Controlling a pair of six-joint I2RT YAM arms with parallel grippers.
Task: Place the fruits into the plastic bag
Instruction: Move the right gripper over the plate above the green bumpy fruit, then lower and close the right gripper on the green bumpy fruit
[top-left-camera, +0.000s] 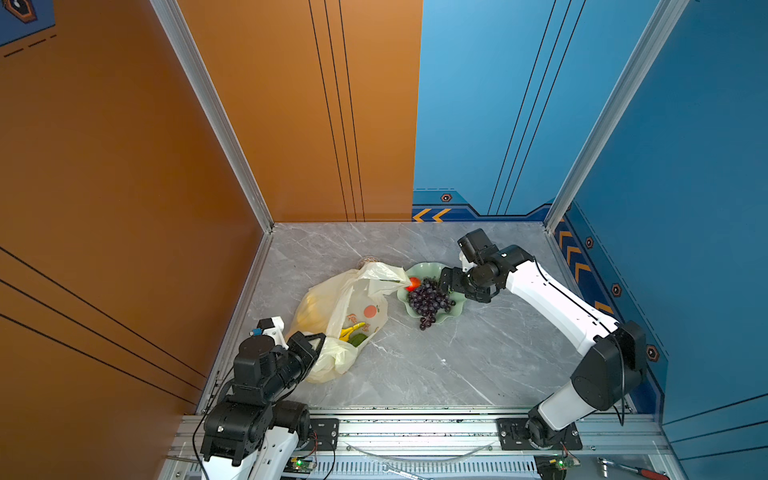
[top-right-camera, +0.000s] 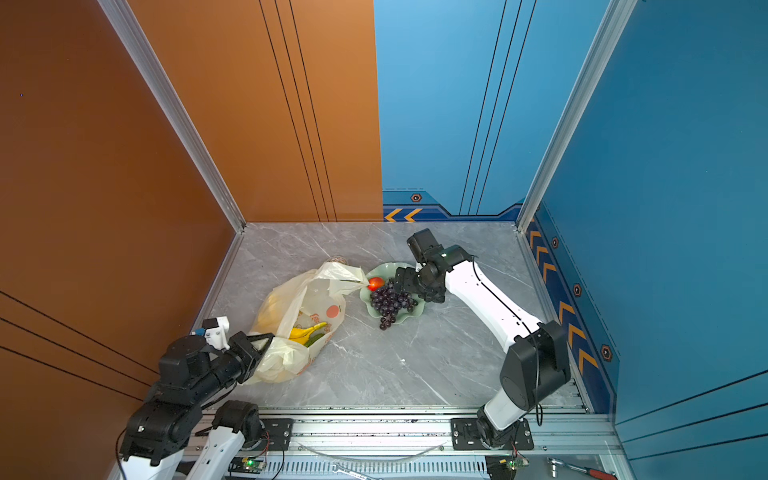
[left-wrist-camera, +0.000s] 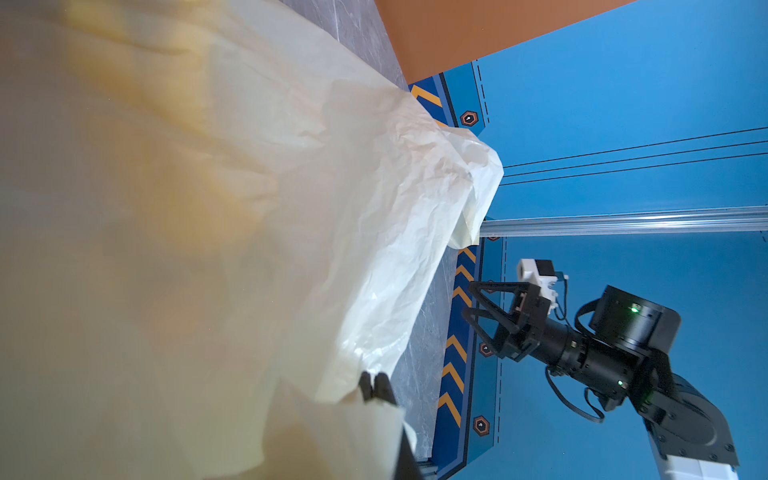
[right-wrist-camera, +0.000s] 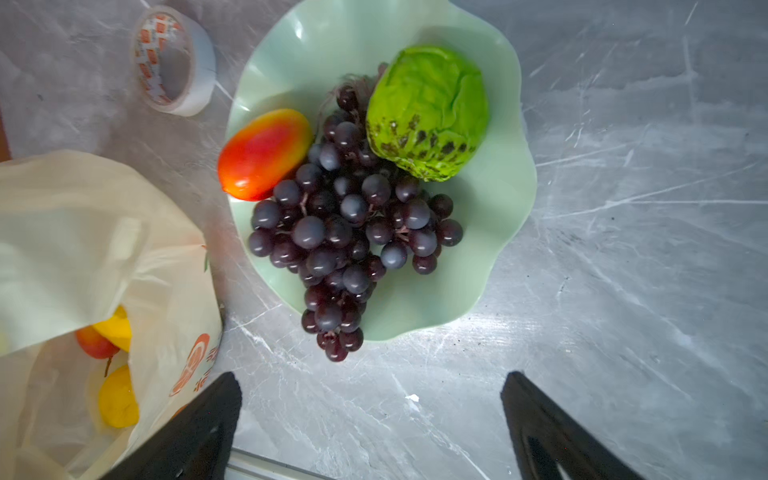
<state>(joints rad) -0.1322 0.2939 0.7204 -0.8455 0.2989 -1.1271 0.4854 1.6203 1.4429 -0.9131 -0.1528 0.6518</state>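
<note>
Grey marble table (top-left-camera: 436, 365): plastic bag (top-left-camera: 349, 307), green dish (right-wrist-camera: 498, 249) just beside, tape roll (right-wrist-camera: 199, 54) nr both.

On the table (top-left-camera: 457, 365) the plastic bag (top-left-camera: 332, 303) lies left of the dish (top-left-camera: 428, 269), with its far corner reaching to the dish's left rim. The grapes (top-left-camera: 430, 301) lie in the dish, their tip extending past its near rim. The oblong fruit (top-left-camera: 413, 284) sits in the dish on the bag's side, touching the grapes. The patterned ball (right-wrist-camera: 428, 112) touches them on the opposite side. The tape roll (right-wrist-camera: 174, 60) stands behind the bag. The banana bunch (top-left-camera: 352, 330) lies inside the bag, toward its near end.
</note>
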